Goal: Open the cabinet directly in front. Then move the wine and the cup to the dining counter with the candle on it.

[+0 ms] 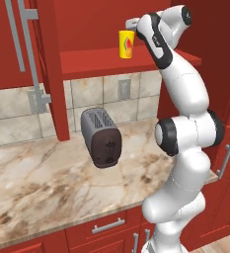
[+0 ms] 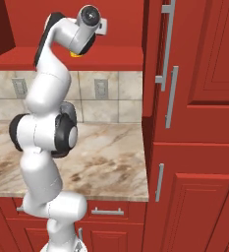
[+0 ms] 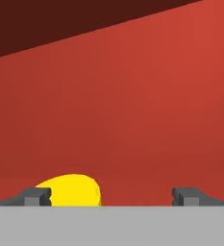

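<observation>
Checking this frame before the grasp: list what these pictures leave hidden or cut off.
- Small yellow cylindrical cup: in the right base view the white arm's wrist covers nearly all of it; in the hand view the bottom band cuts off its lower part.
- Open two-finger gripper: whether its fingertips touch the cup cannot be told.
- Grey toaster: in the right base view the arm hides it.

Cup [image 1: 126, 44] upright on the inner shelf of the open cabinet [image 1: 111, 62], near the shelf's front edge. Open cabinet door [image 1: 25, 44] swung out to the left of the shelf. Toaster [image 1: 100, 137] below on the worktop [image 1: 47, 183], left of the arm, just before the tiled wall. Gripper [image 3: 111, 196] at shelf height beside the cup, its left fingertip just before the cup's top.
</observation>
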